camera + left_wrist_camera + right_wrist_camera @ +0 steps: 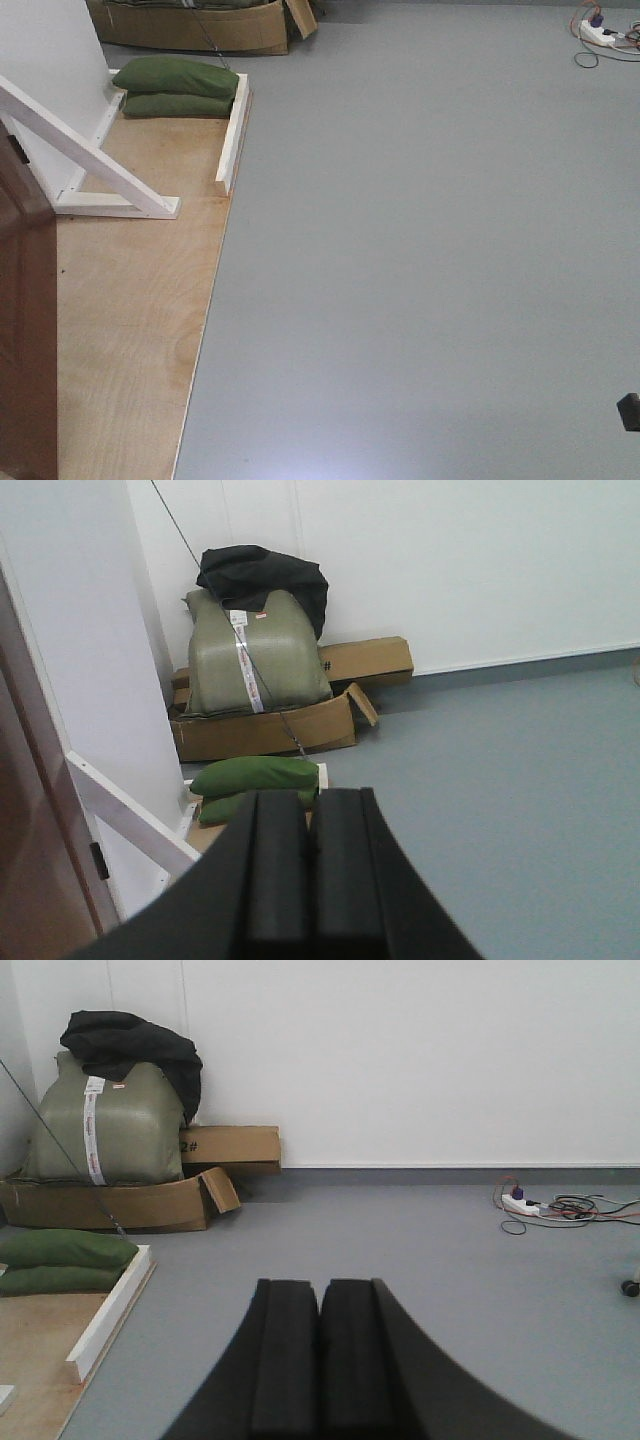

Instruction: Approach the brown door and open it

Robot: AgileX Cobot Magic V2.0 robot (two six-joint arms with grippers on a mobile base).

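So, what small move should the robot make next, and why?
Probably turn left, toward the door. The brown door shows only as a strip at the left edge of the front view, and its handle is not in view. The left gripper and the right gripper are both shut and hold nothing.

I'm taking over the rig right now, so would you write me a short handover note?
Left gripper: shut, empty.
Right gripper: shut, empty.
Brown door: only its edge shows at the far left of the front view, next to the white brace. Its handle is out of view.
Done: the base seems close to the door but is not facing it.
Left: turn towards the door, reach the handle, open it.
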